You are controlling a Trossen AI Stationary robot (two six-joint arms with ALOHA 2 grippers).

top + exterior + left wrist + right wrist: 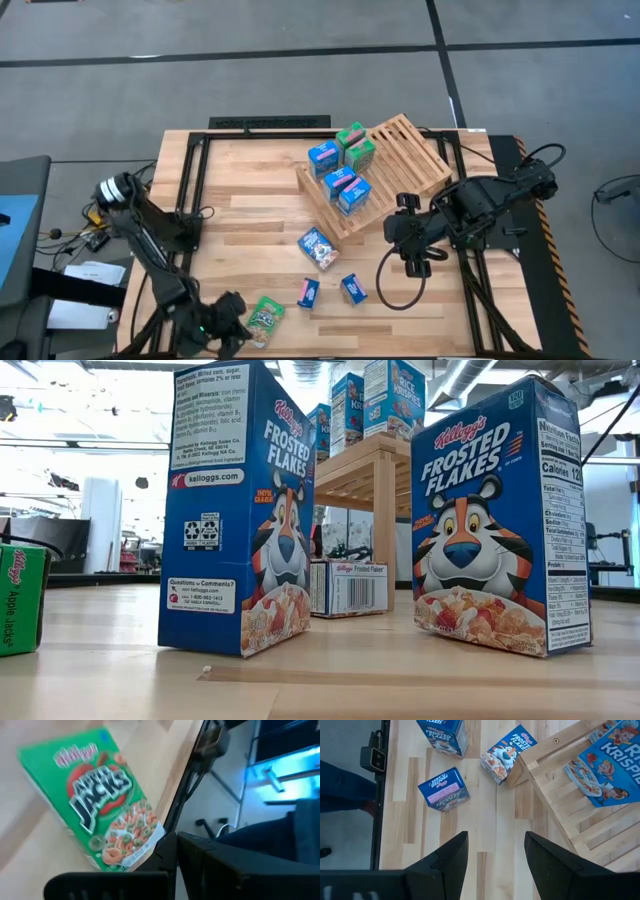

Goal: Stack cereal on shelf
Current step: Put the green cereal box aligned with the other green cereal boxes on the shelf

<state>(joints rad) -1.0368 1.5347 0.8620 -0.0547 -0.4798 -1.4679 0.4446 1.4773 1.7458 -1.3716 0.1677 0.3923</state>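
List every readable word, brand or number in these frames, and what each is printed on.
"Kellogg's FROSTED FLAKES": left blue box and right blue box, low view.
"Calories 120": right blue box's side.
"kelloggs.com": left blue box's side.
"Apple Jacks": green box at the edge.
"RICE KRISPIES": box on the shelf.
"APPLE JACKS": green box, left wrist view.
Nutrition panels: too small.

five cereal boxes [340, 172] on shelf [405, 160], four before it.

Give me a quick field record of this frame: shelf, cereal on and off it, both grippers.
shelf: slatted rack, tilted, far-right part of table
cereal on shelf: five boxes, blue and green
cereal on table: three Frosted Flakes boxes
left gripper: holding Apple Jacks box by its edge
right gripper: open, over bare table near shelf
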